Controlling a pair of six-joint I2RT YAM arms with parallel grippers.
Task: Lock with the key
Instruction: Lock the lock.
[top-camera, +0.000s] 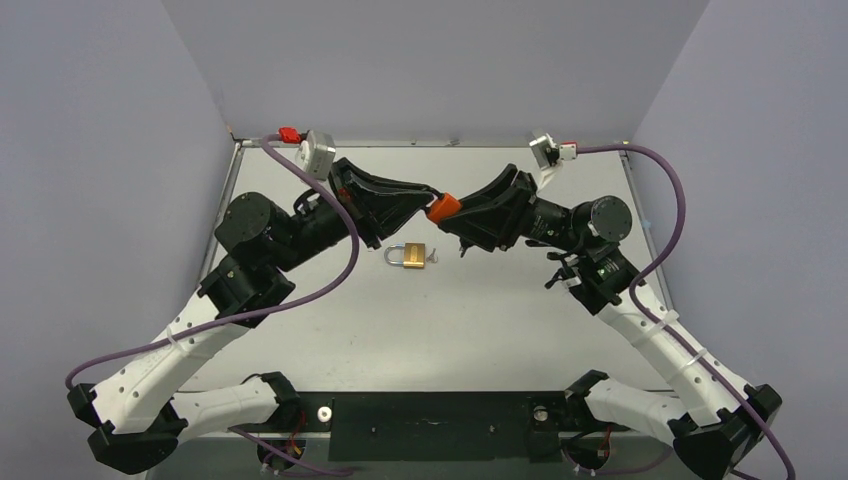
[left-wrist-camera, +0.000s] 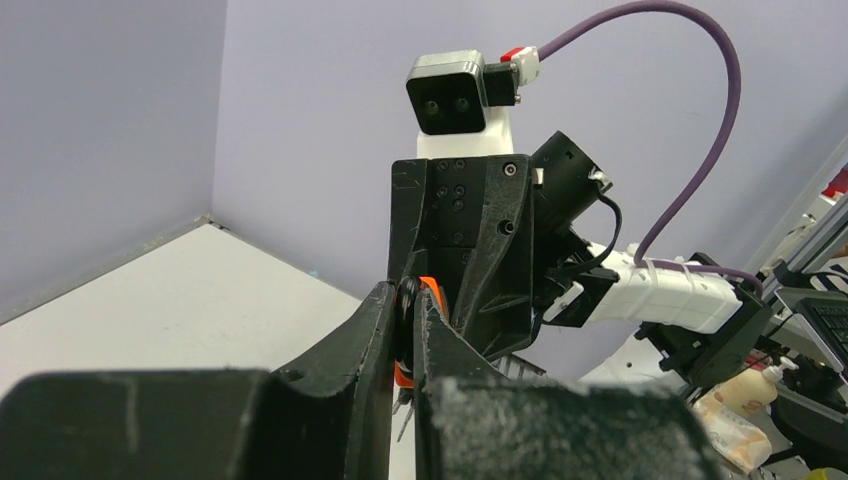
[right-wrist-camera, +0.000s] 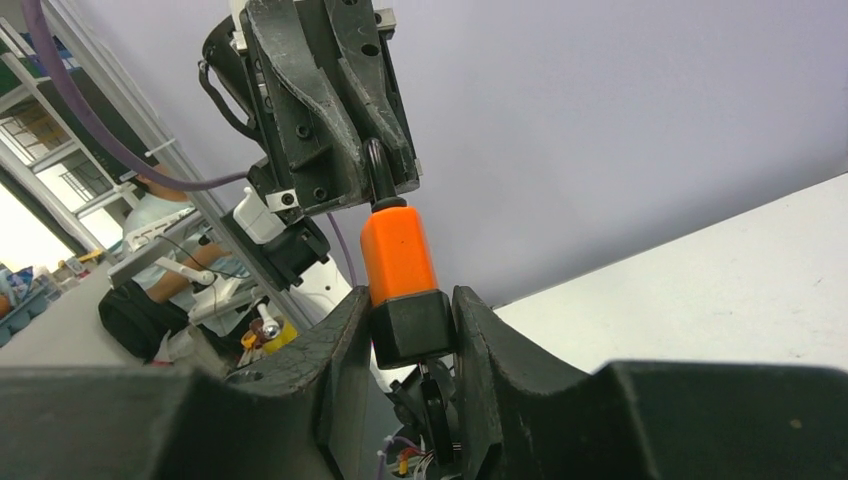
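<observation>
A brass padlock (top-camera: 411, 256) lies on the table, its shackle pointing left and a small metal piece (top-camera: 435, 254) at its right end. Above and behind it, both grippers meet on an orange padlock with a black end cap. My left gripper (top-camera: 433, 197) is shut on the black shackle of the orange padlock, seen in the left wrist view (left-wrist-camera: 410, 296). My right gripper (top-camera: 457, 213) is shut on the black cap (right-wrist-camera: 411, 326), with the orange body (right-wrist-camera: 397, 250) sticking out towards the left gripper (right-wrist-camera: 378, 172). I cannot make out a key blade clearly.
The grey table (top-camera: 430, 330) is bounded by purple-grey walls at the back and sides. Purple cables (top-camera: 345, 265) loop from both wrist cameras over the arms. A black mounting plate (top-camera: 430, 412) runs along the near edge.
</observation>
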